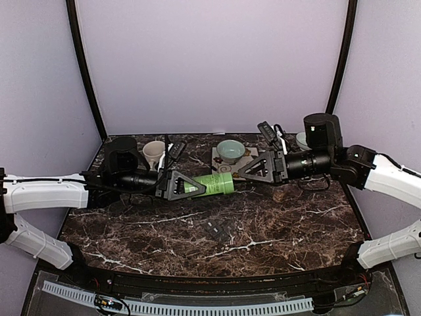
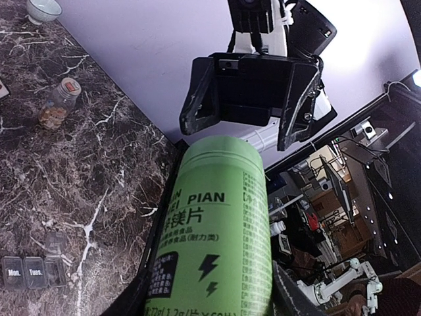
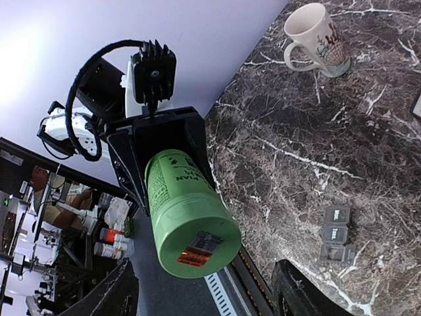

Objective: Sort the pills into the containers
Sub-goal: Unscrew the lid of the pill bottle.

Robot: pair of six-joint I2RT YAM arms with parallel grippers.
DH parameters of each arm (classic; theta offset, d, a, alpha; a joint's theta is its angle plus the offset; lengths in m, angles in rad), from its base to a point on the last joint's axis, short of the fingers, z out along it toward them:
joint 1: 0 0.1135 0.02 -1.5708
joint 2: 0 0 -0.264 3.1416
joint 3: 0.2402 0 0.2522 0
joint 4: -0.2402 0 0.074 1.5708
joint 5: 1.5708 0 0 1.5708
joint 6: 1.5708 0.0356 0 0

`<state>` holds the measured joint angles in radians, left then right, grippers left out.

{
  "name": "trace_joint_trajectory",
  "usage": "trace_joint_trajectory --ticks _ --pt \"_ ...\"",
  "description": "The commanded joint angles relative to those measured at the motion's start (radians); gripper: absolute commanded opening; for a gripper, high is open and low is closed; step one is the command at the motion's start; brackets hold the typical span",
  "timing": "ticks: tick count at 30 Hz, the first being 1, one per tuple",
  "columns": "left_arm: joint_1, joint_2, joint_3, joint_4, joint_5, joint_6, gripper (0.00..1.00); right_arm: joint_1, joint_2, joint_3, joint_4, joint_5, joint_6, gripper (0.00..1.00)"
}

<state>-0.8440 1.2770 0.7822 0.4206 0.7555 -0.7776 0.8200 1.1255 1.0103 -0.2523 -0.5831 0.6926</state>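
Observation:
My left gripper (image 1: 196, 186) (image 2: 214, 289) is shut on a green bottle (image 1: 216, 183) (image 2: 220, 217) (image 3: 184, 210), held lying level above the table with its cap end toward the right arm. My right gripper (image 1: 245, 172) (image 3: 207, 296) (image 2: 253, 92) is open just off that cap end, its fingers (image 3: 309, 293) apart from the bottle. The containers (image 1: 217, 230) (image 2: 33, 271) (image 3: 335, 234), a dark strip of three lidded compartments, lie on the marble in front of both arms. No loose pills show.
A cream mug (image 1: 154, 153) (image 3: 316, 33) stands at the back left. A pale green bowl (image 1: 230, 150) sits on a tile behind the bottle, another bowl (image 1: 301, 139) (image 2: 43, 8) at back right. A small clear jar (image 2: 56, 105) (image 1: 287, 192) holds tan-brown contents.

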Motion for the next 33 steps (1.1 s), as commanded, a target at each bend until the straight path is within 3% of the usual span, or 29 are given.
trace_joint_trajectory --ticks 1,13,33 --pt "0.008 -0.007 0.054 -0.019 0.085 0.03 0.0 -0.004 0.004 0.0 0.034 -0.098 0.02 0.7" --pt "0.026 0.024 0.083 -0.015 0.187 0.016 0.0 0.003 0.019 0.0 0.09 -0.217 0.094 0.71" --pt "0.035 0.053 0.103 0.046 0.235 -0.021 0.0 0.057 0.093 0.022 0.097 -0.205 0.125 0.68"
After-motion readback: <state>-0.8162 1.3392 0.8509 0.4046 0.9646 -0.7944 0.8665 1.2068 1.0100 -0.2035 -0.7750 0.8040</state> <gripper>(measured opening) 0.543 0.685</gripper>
